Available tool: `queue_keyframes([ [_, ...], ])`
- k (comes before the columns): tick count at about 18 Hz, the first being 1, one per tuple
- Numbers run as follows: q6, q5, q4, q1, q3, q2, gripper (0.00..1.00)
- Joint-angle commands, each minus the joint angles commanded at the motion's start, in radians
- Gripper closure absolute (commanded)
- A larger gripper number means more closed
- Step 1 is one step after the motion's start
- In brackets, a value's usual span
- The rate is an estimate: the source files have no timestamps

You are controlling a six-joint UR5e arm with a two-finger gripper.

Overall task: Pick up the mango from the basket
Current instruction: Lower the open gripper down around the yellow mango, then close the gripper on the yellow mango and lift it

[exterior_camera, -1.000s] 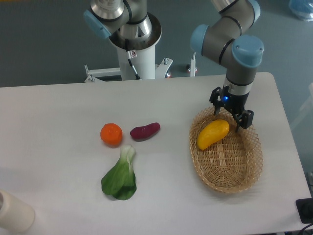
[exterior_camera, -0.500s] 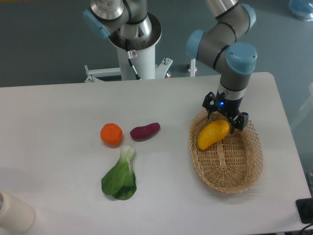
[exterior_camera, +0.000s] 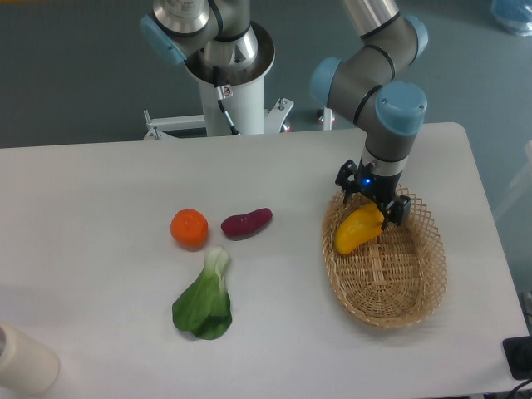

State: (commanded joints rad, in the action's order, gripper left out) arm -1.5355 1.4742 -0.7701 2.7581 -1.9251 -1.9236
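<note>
Yellow mango (exterior_camera: pixel 356 232), one, in one wicker basket (exterior_camera: pixel 397 287), gripper (exterior_camera: pixel 371 202) spread astride its upper end

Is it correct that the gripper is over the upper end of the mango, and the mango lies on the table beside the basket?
Not quite. In the camera view the gripper is over its upper end, but the mango lies inside the basket, not beside it.

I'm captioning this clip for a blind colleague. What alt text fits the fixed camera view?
A robot arm's gripper sits over the upper end of a yellow mango lying in a wicker basket on a white table. To the left lie an orange, a purple vegetable and a leafy green.
</note>
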Motion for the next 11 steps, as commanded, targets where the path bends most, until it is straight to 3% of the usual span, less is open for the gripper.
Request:
queue_keyframes([
  [4, 0.0, 0.0, 0.002, -0.006, 0.002, -0.006, 0.02],
  [6, -0.008, 0.0, 0.008, -0.006, 0.008, -0.006, 0.26],
  [8, -0.011, 0.0, 0.006, -0.006, 0.011, -0.006, 0.38],
  [11, -0.012, 0.0, 0.008, -0.005, 0.015, -0.005, 0.48],
])
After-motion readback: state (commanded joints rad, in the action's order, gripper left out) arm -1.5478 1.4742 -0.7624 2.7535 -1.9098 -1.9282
